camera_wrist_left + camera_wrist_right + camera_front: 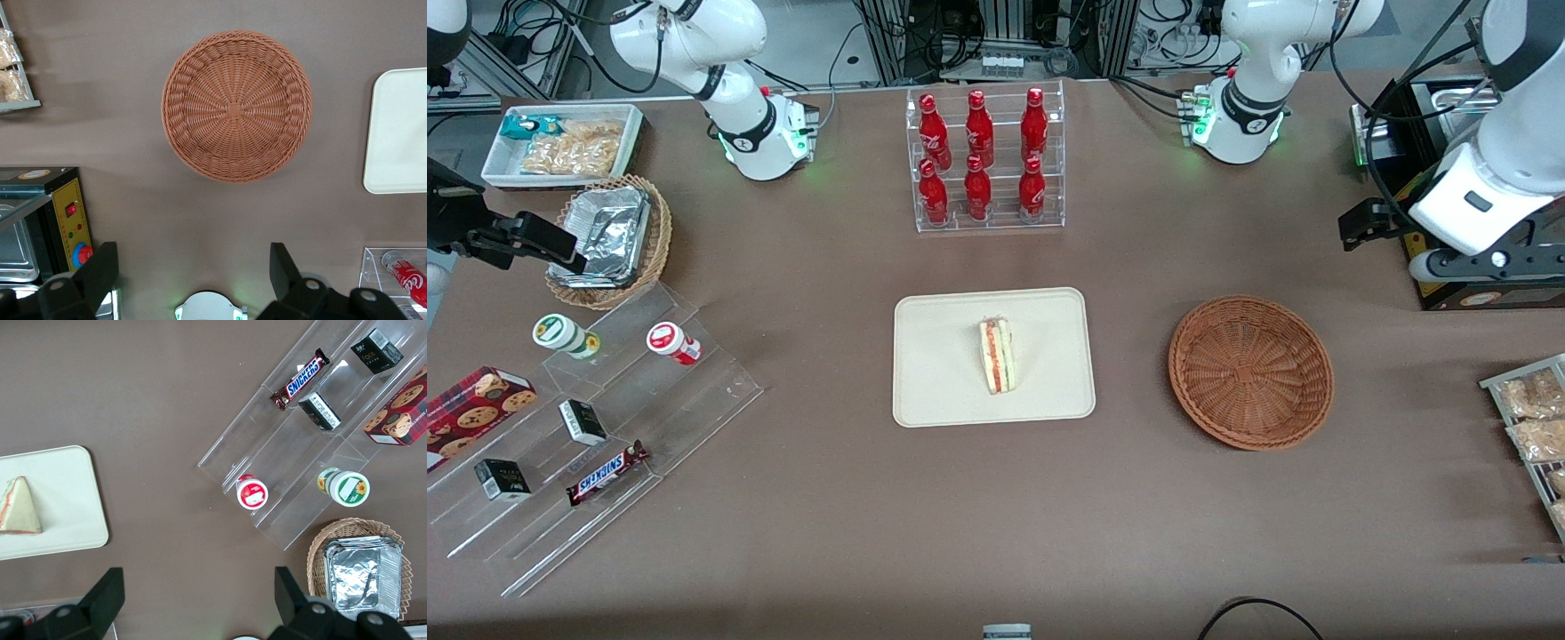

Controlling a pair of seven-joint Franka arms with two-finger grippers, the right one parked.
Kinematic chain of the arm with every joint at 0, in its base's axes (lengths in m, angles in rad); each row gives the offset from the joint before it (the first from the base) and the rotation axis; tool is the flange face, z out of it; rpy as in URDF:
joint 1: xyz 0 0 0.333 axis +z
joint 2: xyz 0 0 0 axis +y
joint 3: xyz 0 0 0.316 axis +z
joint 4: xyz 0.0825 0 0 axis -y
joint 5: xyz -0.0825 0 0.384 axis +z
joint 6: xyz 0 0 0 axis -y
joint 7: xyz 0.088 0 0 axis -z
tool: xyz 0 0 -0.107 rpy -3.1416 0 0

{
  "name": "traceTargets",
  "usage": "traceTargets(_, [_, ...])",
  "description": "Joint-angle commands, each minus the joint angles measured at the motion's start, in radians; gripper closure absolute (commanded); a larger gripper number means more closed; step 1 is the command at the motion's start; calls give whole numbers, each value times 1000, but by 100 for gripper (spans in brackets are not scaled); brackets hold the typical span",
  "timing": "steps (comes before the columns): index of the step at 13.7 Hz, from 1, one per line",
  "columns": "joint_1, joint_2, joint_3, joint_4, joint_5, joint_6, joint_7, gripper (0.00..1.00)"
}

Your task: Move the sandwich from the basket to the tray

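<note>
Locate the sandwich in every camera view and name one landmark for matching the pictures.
Front view: the sandwich lies on the tray, with the empty basket beside the tray, toward the working arm's end.
Left wrist view: no sandwich; only the basket and a bare tray edge show, with the gripper open and empty.
Right wrist view: the sandwich lies on the tray.
Shared landmark: the tray.
</note>
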Motion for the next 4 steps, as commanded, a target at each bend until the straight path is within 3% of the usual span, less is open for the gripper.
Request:
traceTargets(1, [12,-20,16,-15,-47,14,59,0])
traceTargets(4, [12,-15,47,-17,-104,74,77,0])
